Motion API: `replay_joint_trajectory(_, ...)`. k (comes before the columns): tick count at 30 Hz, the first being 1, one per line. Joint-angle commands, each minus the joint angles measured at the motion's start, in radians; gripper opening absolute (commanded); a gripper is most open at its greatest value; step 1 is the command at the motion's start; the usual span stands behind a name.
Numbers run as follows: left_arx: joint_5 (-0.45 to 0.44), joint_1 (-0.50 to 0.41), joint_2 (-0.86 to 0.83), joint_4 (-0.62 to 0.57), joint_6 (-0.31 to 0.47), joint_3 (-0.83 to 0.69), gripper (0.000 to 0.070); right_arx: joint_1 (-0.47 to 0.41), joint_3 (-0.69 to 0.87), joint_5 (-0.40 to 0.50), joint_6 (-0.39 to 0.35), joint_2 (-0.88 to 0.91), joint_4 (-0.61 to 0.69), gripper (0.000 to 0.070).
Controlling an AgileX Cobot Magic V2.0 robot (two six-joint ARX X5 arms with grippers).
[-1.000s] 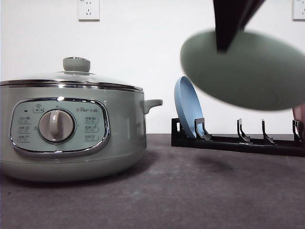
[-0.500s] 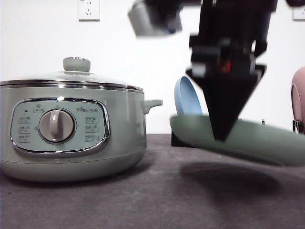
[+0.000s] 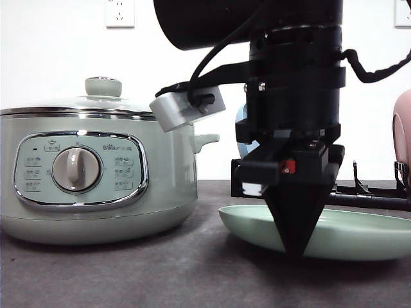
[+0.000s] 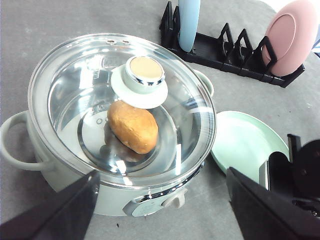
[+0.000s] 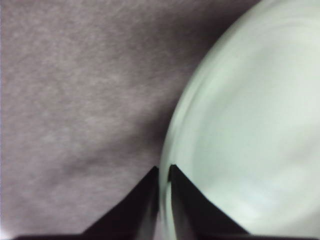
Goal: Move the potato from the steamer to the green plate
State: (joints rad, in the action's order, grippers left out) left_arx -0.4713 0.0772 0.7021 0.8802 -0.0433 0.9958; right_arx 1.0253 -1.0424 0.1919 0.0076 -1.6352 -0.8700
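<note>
While the glass lid point(image 4: 125, 105) sits closed on the steamer point(image 3: 96, 179), the potato point(image 4: 132, 126) lies inside on the pot's floor, seen through the glass in the left wrist view, just below the lid's green knob point(image 4: 144, 80) near the middle of that frame. Its long axis runs from upper left to lower right of the frame, the narrower end toward the upper left.

The green plate point(image 3: 359, 234) rests on the dark table point(image 3: 160, 276) at the lower right of the front view, beside the steamer and holding nothing. The right gripper point(image 3: 294, 247) points straight down at the plate's near rim; in the right wrist view its two fingers point(image 5: 137, 210) are pinched on that rim, one on each side of the edge.

The left gripper point(image 4: 160, 210) hangs above the steamer with its dark fingers spread wide at the bottom corners of its frame, holding nothing.

Behind, a black rack point(image 4: 225, 52) carries a blue plate point(image 4: 189, 22) and a pink dish point(image 4: 290, 35), both on edge.
</note>
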Motion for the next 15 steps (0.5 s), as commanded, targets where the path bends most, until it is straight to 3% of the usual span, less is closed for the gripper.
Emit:
replay_joint_trajectory(1,-0.003,0.003,0.005,-0.011,0.006,0.025,0.0515,0.014,-0.008,-0.013,0.02,-0.02,0.003,0.0192)
replay_joint_trajectory(4,-0.003,0.003,0.005,-0.011,0.006,0.025,0.0515,0.014,-0.008,-0.012,0.031,-0.02,0.003,0.0289)
replay_joint_trajectory(15,-0.003,0.003,0.005,-0.011,0.006,0.025,0.0515,0.012,-0.058,-0.009,0.016,0.052,-0.031,0.0289)
